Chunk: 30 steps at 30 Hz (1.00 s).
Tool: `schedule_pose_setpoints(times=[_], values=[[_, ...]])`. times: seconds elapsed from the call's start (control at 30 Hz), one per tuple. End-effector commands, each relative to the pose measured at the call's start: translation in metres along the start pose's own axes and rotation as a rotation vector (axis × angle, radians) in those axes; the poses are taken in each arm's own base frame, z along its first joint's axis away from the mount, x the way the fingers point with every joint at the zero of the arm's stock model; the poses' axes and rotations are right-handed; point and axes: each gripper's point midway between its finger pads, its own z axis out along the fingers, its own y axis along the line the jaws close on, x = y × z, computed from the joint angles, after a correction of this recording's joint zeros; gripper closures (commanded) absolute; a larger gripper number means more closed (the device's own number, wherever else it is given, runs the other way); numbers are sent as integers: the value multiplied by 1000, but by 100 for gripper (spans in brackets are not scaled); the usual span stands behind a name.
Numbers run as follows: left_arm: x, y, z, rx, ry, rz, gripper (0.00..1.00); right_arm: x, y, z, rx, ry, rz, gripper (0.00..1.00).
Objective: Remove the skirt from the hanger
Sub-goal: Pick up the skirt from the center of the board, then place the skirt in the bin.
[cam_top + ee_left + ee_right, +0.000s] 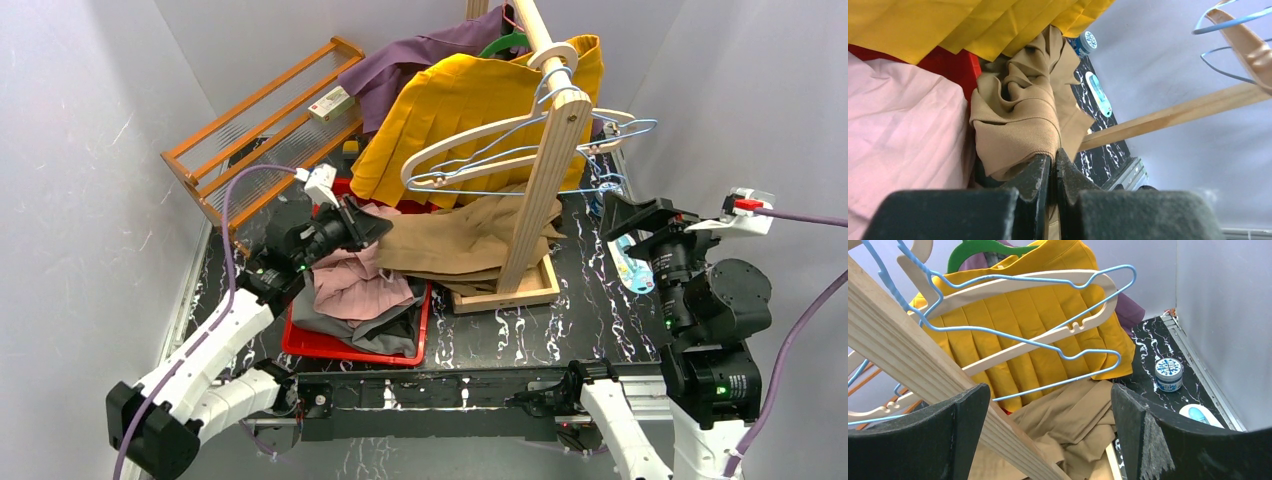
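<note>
The skirt (pixel 465 240) was found heaped at the foot of the rack (pixel 540 170), its long axis from 9 to 3 o'clock. Its 9 o'clock end was pinched by the left gripper (pixel 1053 157), the nearer one. The right gripper (pixel 1048 395) was seen spread wide at 3 o'clock. The hangers (pixel 480 150) at 12 o'clock were judged bare.

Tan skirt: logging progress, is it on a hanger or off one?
Off. The tan skirt lies crumpled across the wooden rack's base, no hanger visible in it; the left gripper is shut on its edge.
</note>
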Motion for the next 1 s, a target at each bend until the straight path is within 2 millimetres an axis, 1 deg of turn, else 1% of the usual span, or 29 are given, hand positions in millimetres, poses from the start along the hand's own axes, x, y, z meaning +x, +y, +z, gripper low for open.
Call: schedule_pose_setpoints(times=[0.0,0.13,0.2,0.3,0.43,0.53,0.57,0.63,0.7,0.77,0.9,0.97], values=[[-57,-30,-39,19,-137,142,100,-23,8,4,-19,-67,-5,2],[-108,-26,-63,-159,-246,256,100,-21,9,8,-23,-62,-5,2],[-131,-29,-75,-223,-305,295,100,-22,10,10,-26,-64,-3,2],[-159,-39,-92,-268,-388,362,100,-22,11,13,-31,-66,-2,2],[-194,-62,-111,-282,-476,454,100,-22,11,17,-31,-68,1,2],[-221,-88,-124,-267,-533,519,100,-21,12,19,-34,-69,0,2],[-232,-99,-130,-255,-558,546,100,-21,12,20,-34,-68,1,2],[-245,-119,-137,-218,-587,587,100,-20,12,20,-36,-67,2,2],[-255,-137,-142,-177,-605,622,100,-20,12,21,-37,-67,3,2],[-264,-150,-146,-154,-617,649,100,-19,12,21,-39,-66,4,1],[-284,-173,-169,-149,-686,693,100,-20,12,22,-37,-69,3,2],[-291,-187,-181,-124,-721,722,100,-20,12,22,-35,-70,3,2]])
